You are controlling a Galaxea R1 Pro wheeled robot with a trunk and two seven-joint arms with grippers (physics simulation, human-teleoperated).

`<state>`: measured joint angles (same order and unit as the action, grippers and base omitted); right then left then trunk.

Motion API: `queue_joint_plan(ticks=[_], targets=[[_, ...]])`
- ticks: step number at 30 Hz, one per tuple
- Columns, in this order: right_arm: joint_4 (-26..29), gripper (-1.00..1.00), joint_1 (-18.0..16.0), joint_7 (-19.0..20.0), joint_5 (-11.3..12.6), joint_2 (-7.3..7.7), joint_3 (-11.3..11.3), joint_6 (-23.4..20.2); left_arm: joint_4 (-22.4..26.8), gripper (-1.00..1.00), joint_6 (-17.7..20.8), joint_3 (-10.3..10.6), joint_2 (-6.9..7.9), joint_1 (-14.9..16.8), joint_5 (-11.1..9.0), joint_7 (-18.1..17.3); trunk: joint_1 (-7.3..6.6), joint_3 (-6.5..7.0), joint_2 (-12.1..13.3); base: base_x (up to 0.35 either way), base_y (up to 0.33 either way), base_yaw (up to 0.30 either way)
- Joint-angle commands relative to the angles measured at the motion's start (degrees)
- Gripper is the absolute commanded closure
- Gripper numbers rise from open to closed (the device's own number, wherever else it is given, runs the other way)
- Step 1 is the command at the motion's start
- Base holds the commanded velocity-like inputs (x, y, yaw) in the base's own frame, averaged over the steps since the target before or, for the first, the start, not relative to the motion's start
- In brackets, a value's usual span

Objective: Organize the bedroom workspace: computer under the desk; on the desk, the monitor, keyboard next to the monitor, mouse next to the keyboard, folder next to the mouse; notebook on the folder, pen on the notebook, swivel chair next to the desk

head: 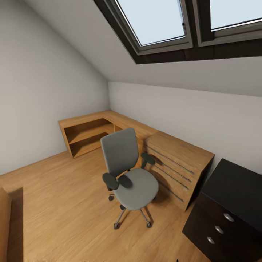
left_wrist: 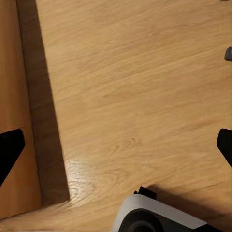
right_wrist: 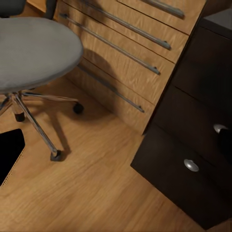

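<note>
Left end effector (left_wrist: 116,145) — two black fingertips (left_wrist: 9,147) at opposite edges of the left wrist view, set wide apart, nothing between them. Beneath: bare wood floor (left_wrist: 135,87); a wooden panel (left_wrist: 12,72) with its shadow running alongside; a grey-white rounded robot part (left_wrist: 154,217) at the frame edge.

Right end effector — one black fingertip (right_wrist: 8,152) in the right wrist view, the other a dark sliver at the opposite edge; fingers apart, gripping nothing. It hangs over floor between chair and dark cabinet.

Chair (head: 129,171) — grey seat and back, black armrests, chrome spokes on casters. In the head view it stands near centre, upright, its seat bare, on the floor.

Wooden drawer unit (head: 178,163) — at 2 o'clock from the chair, just beside it; long metal bar handles across the front.

Corner shelf unit (head: 87,134) — light wood, open shelves, at 11 o'clock from the chair, along the walls.

Black cabinet (head: 225,207) — at 4 o'clock from the chair, round silver knobs, just beside the drawer unit, a narrow gap between them.

Skylight (head: 182,25) — black frame in the sloped ceiling, at 12 to 1 o'clock.
</note>
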<state>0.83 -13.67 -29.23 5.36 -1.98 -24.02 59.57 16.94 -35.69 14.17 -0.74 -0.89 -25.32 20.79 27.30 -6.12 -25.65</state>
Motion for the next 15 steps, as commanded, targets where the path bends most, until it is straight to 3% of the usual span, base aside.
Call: queue_joint_plan(ticks=[1, 15], targets=[[-0.03, -1.0, -0.04, -0.03, 0.53, 0.02, -0.51, 0.19, 0.11, -1.0, -0.08, 0.49, 0.04, 0.0, -0.28, 0.48, 0.03, -0.07, -0.1, 0.0, 0.0, 0.274], [-0.03, -1.0, -0.04, -0.02, 0.53, 0.58, -0.42, 0.17, 0.11, -1.0, 0.24, 0.5, 0.04, 0.01, -0.32, 0.48, 0.03, 0.38, -0.1, 0.0, 0.0, 0.274]])
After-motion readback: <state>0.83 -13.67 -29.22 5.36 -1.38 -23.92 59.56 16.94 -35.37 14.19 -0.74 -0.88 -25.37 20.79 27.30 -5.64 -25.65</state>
